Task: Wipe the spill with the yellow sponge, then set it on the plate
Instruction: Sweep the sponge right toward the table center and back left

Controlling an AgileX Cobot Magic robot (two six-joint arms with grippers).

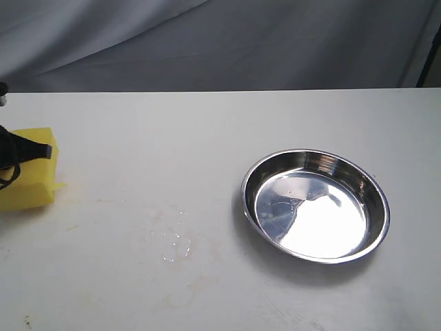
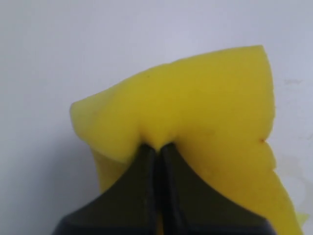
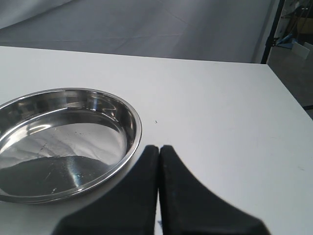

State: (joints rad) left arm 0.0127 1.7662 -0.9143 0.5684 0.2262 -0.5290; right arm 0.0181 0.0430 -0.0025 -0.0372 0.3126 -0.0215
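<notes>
Yellow sponge [image 2: 195,107]: clamped in left jaws, on tabletop [image 1: 207,124].
Faint spill [image 1: 176,241] lay well apart from those jaws, between them and the plate [image 1: 315,207]; left arm nearer. Right jaws clenched, empty, beside plate.

White table [image 1: 207,124] before a creased grey cloth backdrop [image 1: 275,41]

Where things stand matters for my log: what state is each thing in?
yellow sponge: gripped, dented at the pinch
left end effector: shut on the yellow sponge
right end effector: shut, empty
plate: upright, empty
spill: faint droplets and smears on the table
</notes>
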